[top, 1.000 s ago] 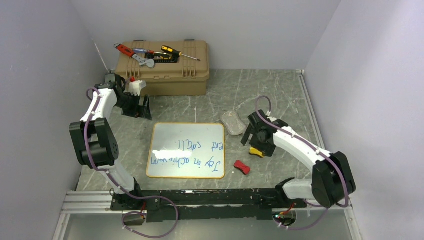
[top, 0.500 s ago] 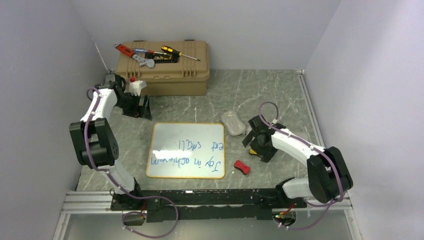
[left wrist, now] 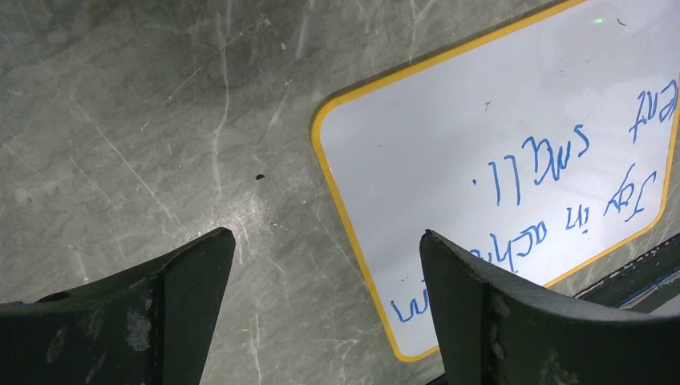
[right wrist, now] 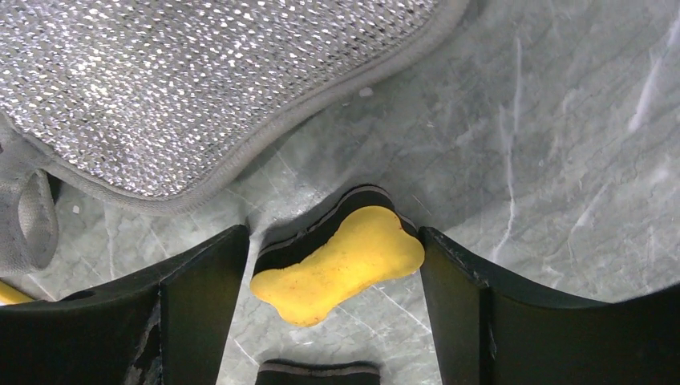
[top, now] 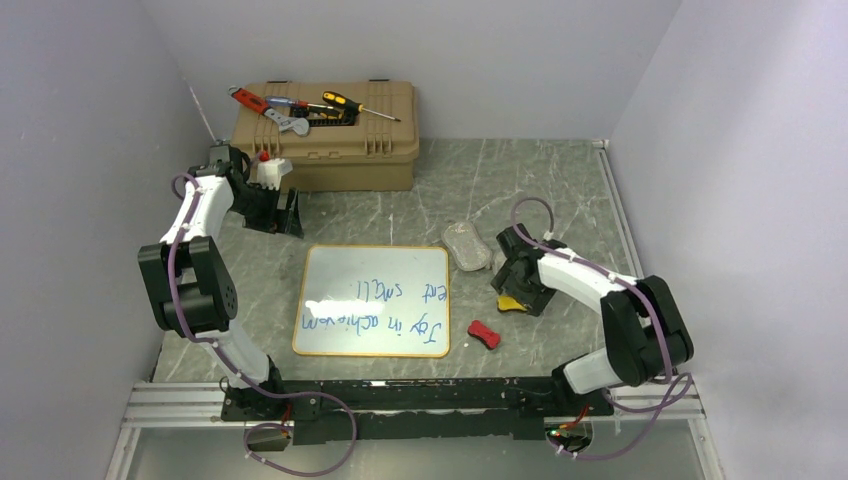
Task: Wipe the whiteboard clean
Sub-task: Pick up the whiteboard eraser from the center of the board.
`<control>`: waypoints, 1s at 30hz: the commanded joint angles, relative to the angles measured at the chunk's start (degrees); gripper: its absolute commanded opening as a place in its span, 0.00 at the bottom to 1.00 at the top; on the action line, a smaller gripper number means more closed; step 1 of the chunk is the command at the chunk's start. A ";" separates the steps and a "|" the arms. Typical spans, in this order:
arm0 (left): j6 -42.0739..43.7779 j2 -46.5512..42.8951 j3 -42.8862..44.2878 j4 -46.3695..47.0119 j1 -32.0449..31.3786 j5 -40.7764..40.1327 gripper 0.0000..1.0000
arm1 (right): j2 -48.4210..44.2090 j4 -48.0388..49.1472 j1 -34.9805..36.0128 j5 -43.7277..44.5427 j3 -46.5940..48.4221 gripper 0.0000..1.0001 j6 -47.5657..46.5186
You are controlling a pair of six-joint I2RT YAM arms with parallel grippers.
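**Whiteboard not wiped, right arm parked over the yellow eraser**

The whiteboard lies flat on the table, about centre and toward the near edge, just ahead of the arm bases. Its orange-tan frame shows all the way round. Two lines of blue writing sit on it, upside down from the top camera, and none of it is smudged. Nothing is touching it.

Working outward with 12 o'clock as the back wall:

- At 2 o'clock, just off the far right corner, is a silvery sponge.
- At 3 o'clock, near the right edge, a yellow eraser lies on the table.
- The right gripper is down over it, jaws spread wide, one finger at each end. In the wrist view the ends sit hard up against the fingers. I can't tell if it's actually pinching or just straddling.
- At 4 o'clock, by the near right corner, is a red eraser, on its own.
- At 10 o'clock, the left gripper hangs off the far left corner, jaws wide apart and empty.
- At 12 o'clock, against the back wall, is a tan toolbox with hand tools on the lid.
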 commanded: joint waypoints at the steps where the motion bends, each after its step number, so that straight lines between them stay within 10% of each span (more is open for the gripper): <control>1: 0.86 0.56 2.30 -0.81 -0.14 1.22 0.92 | 2.73 4.64 2.11 0.36 2.27 0.80 -2.74; 9: 1.38 0.66 2.52 -1.69 -0.19 2.07 0.88 | 5.33 4.02 8.97 3.37 6.50 0.99 -5.66; 30: 3.09 -0.08 0.35 -1.72 -0.25 0.74 0.89 | 6.27 -1.58 11.45 3.43 7.59 0.99 14.89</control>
